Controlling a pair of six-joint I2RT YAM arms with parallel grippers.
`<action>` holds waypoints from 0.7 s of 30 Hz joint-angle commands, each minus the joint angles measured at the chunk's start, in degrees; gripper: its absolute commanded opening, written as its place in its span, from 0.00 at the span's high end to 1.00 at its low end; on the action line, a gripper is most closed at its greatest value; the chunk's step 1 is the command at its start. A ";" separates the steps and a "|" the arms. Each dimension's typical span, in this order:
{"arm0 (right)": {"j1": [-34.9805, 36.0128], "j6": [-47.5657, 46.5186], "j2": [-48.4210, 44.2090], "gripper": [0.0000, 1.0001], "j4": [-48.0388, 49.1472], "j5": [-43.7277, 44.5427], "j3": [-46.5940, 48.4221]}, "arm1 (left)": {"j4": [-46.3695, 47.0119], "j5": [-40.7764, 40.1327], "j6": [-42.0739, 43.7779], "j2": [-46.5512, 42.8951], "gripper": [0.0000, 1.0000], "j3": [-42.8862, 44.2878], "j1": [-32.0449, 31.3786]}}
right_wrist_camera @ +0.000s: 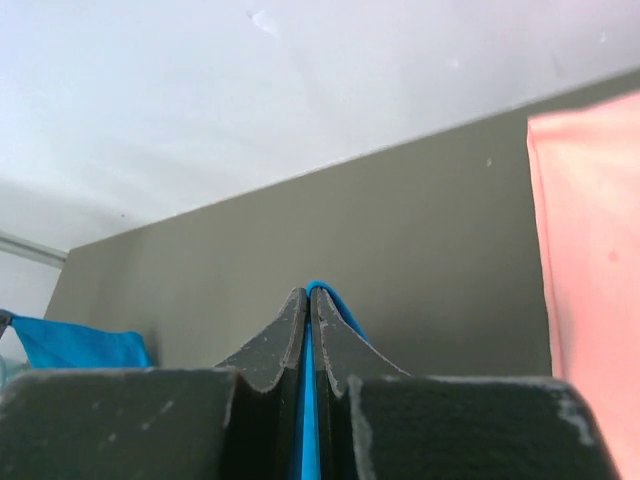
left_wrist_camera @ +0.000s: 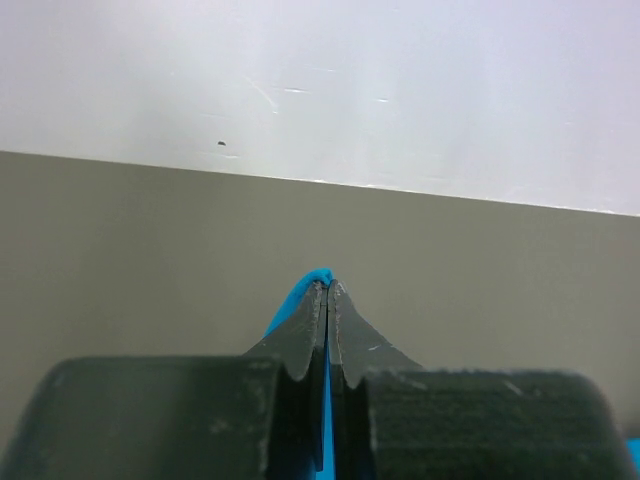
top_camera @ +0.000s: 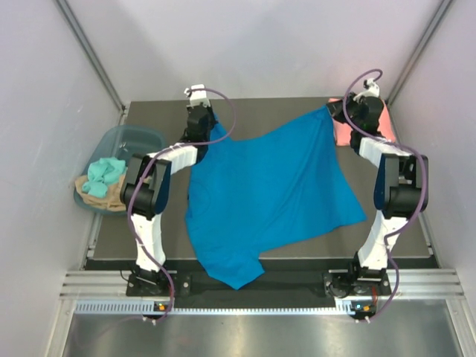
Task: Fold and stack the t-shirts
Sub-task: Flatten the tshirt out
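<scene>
At the far left, a translucent plastic tub on the table held a teal cloth and a tan cloth. The left gripper was pressed together on a far corner of the blue t-shirt, with a sliver of blue between its fingers. The shirt stretched across to the right gripper, which pinched another blue corner, and its near end drooped over the front edge. The salmon pink t-shirt lay at the far right corner, largely behind the right arm. This looked like the spreading step before folding. The next move would call for lowering the cloth flat while keeping it taut. I could not tell whether hem or shoulders were held, nor whether the pink shirt was folded.
</scene>
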 commanded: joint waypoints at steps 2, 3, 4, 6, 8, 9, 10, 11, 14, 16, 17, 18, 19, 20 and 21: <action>0.28 -4.03 -5.34 1.00 -1.00 0.65 2.95 | 3.98 -2.96 3.75 -8.21 1.00 1.85 -0.39; 0.28 -4.55 -6.93 1.00 -2.24 1.35 2.95 | 3.98 -3.14 4.28 -9.97 1.00 1.59 -0.57; 0.28 -4.82 -10.68 1.00 -5.04 2.66 2.86 | 3.98 -3.14 4.46 -13.73 1.00 1.24 -0.83; 0.28 -6.05 -15.18 1.00 -8.30 3.90 3.03 | 3.80 -1.83 4.37 -17.89 1.00 0.18 -0.92; 0.36 -7.36 -22.03 1.00 -14.43 5.14 3.91 | 4.24 -2.00 3.67 -23.59 1.00 -1.31 -1.01; 0.37 -8.94 -24.41 1.00 -16.56 5.57 4.09 | 3.90 -2.61 3.32 -25.35 1.00 -1.75 -0.92; 0.28 -9.65 -29.30 1.00 -20.15 6.54 4.17 | 3.55 -3.14 2.71 -28.76 1.00 -2.19 -0.92; 0.28 -10.44 -31.79 1.00 -21.92 7.07 4.26 | 3.19 -3.32 2.44 -30.36 1.00 -3.15 -0.92; 0.28 -12.82 -40.06 1.00 -28.78 8.65 5.40 | 3.10 -2.89 -0.36 -36.69 1.00 -6.22 -0.92; 0.28 -13.70 -45.23 1.00 -32.38 9.09 5.67 | 1.80 -1.66 -2.90 -40.98 1.00 -7.90 -0.92; 0.28 -13.96 -46.91 1.00 -33.53 9.09 6.37 | 1.17 -1.39 -3.36 -42.31 1.00 -8.43 -0.92; 0.28 -14.22 -48.24 1.00 -34.76 9.09 6.98 | 0.56 -1.13 -3.88 -44.94 1.00 -8.70 -0.92; 0.28 -14.40 -50.86 1.00 -37.38 9.09 7.68 | -1.01 -0.86 -4.50 -46.27 1.00 -9.31 -0.92; 0.28 -14.49 -52.19 1.00 -38.63 9.27 8.91 | -1.99 -0.60 -4.68 -47.50 1.00 -9.49 -0.92; 0.28 -14.58 -53.42 1.00 -39.68 9.44 9.53 | -2.87 -0.42 -4.94 -48.64 1.00 -9.58 -0.92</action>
